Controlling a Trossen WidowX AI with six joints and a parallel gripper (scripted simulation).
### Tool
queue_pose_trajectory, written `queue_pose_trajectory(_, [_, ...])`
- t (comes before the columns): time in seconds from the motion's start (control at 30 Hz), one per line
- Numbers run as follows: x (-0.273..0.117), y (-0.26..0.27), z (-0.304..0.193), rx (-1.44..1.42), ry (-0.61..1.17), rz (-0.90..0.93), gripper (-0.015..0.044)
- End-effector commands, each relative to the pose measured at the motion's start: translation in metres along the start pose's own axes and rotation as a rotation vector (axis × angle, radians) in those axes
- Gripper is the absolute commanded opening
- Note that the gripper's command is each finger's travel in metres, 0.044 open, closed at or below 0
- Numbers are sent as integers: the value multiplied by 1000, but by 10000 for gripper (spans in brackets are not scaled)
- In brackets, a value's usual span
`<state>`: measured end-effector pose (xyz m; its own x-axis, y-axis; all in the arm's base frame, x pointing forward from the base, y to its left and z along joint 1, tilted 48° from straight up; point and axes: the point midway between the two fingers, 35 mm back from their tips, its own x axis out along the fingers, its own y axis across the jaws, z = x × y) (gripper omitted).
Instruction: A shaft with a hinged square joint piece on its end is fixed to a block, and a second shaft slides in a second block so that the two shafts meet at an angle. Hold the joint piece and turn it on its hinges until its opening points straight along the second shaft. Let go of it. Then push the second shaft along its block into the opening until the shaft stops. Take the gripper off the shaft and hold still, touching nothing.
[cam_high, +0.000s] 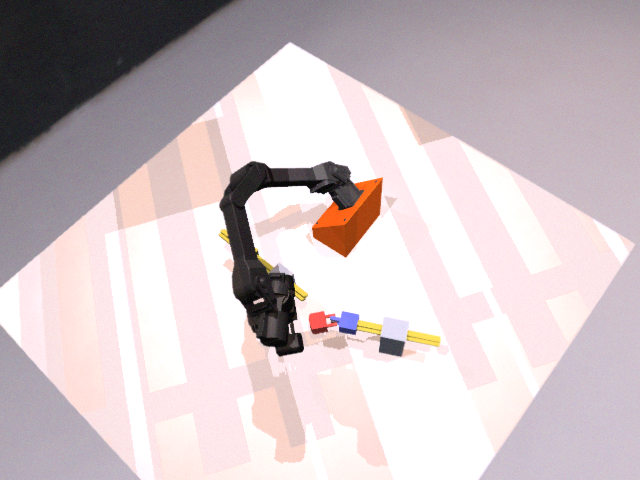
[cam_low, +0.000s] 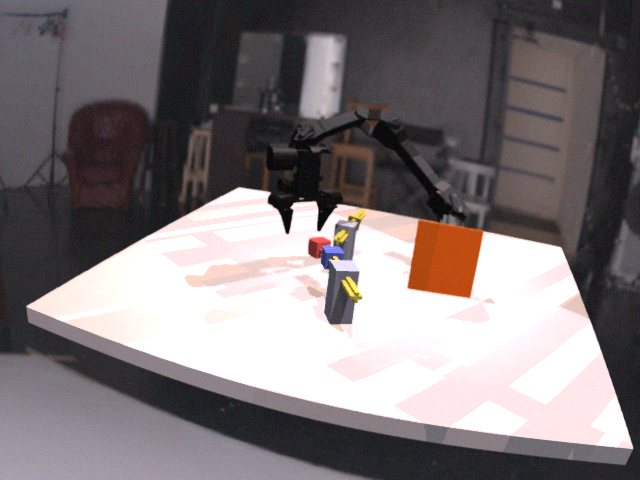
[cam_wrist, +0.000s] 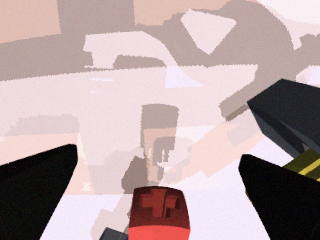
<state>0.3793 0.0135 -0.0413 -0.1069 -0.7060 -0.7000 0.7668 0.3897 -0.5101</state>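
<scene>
The red square joint piece hangs on a blue hinge part at the end of a yellow shaft fixed in a grey block. The second yellow shaft runs through a second grey block, partly hidden by the arm. My gripper is open and empty. It points down, a little above the joint piece and just to its side, touching nothing.
The arm's orange base block stands behind the shafts. Everything rests on a pale patterned table with its edges all around.
</scene>
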Motion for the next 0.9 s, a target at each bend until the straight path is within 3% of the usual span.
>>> queue_pose_trajectory(0.0, [19, -3, 1, -2, -1, -8, 440])
queue_pose_trajectory(0.17, [26, -3, -3, -2, -1, -8, 440])
queue_pose_trajectory(0.5, [29, -4, -68, -3, 1, -7, 440])
queue_pose_trajectory(0.87, [41, -4, -69, -3, 1, -7, 440])
